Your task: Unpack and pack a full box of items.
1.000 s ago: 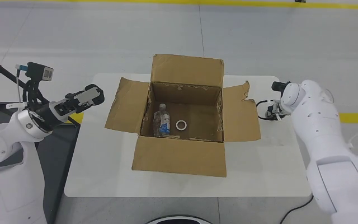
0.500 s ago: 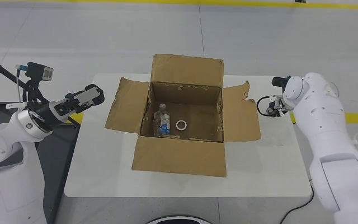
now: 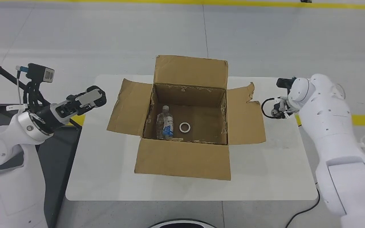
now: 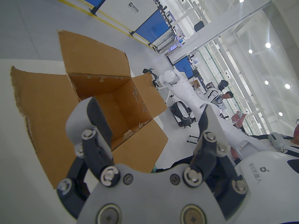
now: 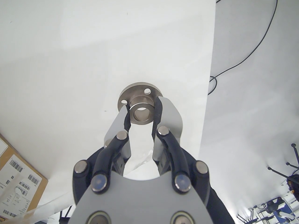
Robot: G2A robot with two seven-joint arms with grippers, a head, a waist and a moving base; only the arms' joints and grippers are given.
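My right gripper (image 5: 141, 111) has shifted slightly, then settled just beyond the right flap of the box (image 3: 182, 161), clenched on the metal flange (image 5: 136, 95), so I judge unpacking underway; my left gripper (image 4: 148, 108) hangs released beyond the opposite flap

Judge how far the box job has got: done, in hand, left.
Done: the box has its flaps open. In hand: the right gripper is shut on a metal flange over the table, outside the box. Left: a bottle and a tape roll lie in the box; the left gripper is open, empty.
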